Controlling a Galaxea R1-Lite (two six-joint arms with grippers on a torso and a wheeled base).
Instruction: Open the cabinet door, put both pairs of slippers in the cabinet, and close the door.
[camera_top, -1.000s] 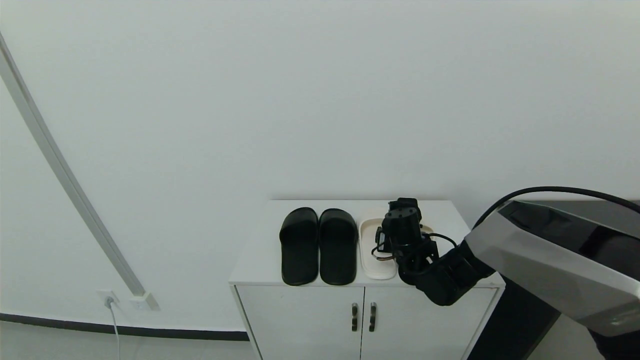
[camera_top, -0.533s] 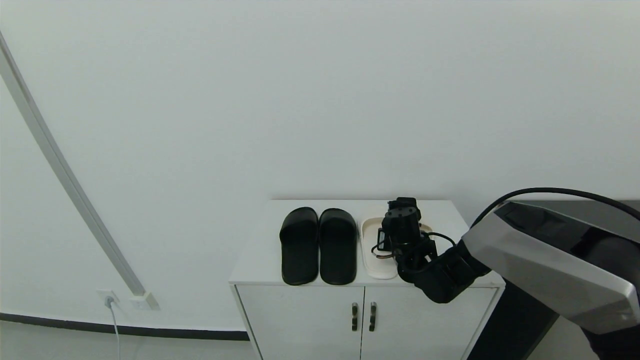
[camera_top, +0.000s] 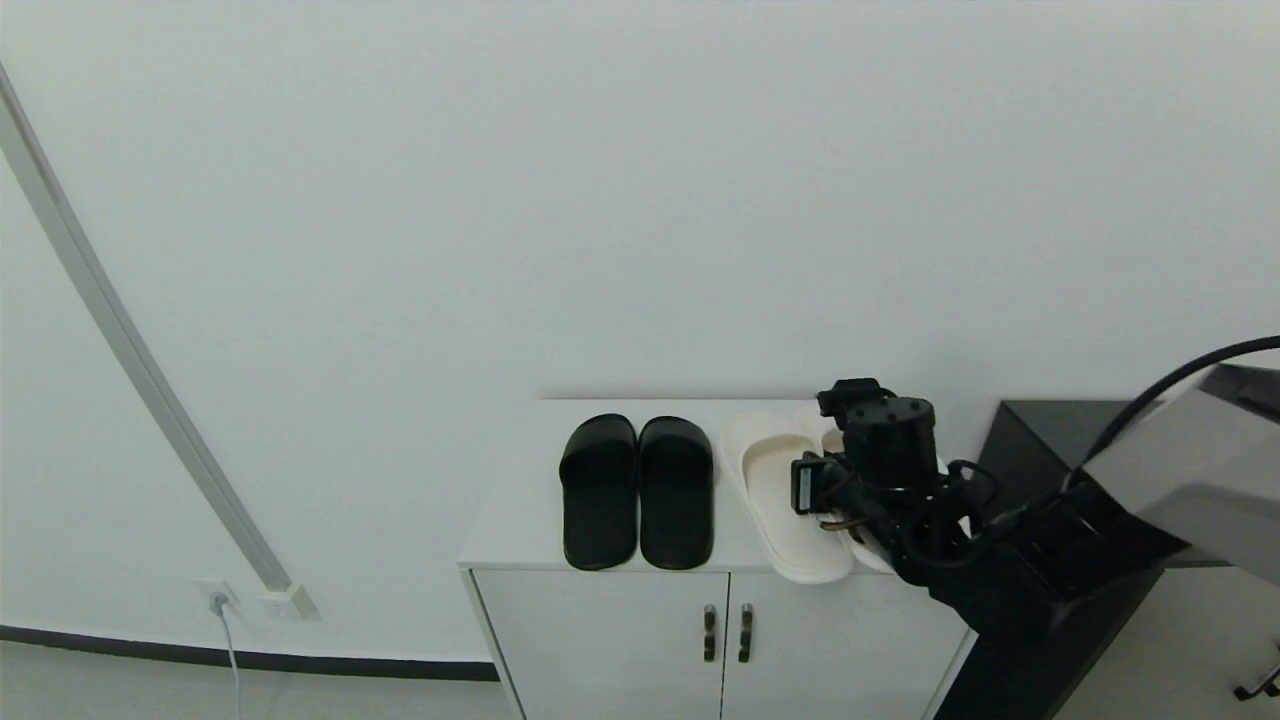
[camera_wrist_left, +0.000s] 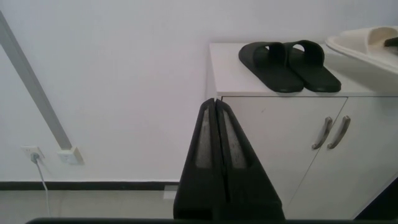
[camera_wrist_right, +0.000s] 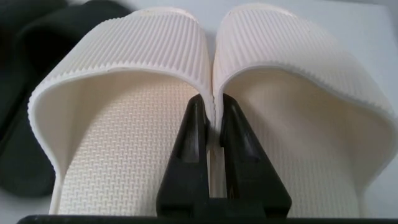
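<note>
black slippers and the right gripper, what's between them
A white slipper, in the head view; the right gripper pinches its inner wall together with the other slipper.

No legible txt, labels, nos. or signs anywhere: cabinet (camera_top: 600, 640), black slippers (camera_top: 637, 492), white slippers (camera_top: 790, 500) & wall (camera_top: 600, 200) all plain, unmarked.

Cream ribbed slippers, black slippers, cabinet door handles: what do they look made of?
Cream ribbed slippers: likely soft moulded foam or rubber, matte; one-piece shape, embossed weave footbed. Black slippers: similar moulded look, slight sheen. Cabinet door handles: probably metal, dark with glossy highlights.
</note>
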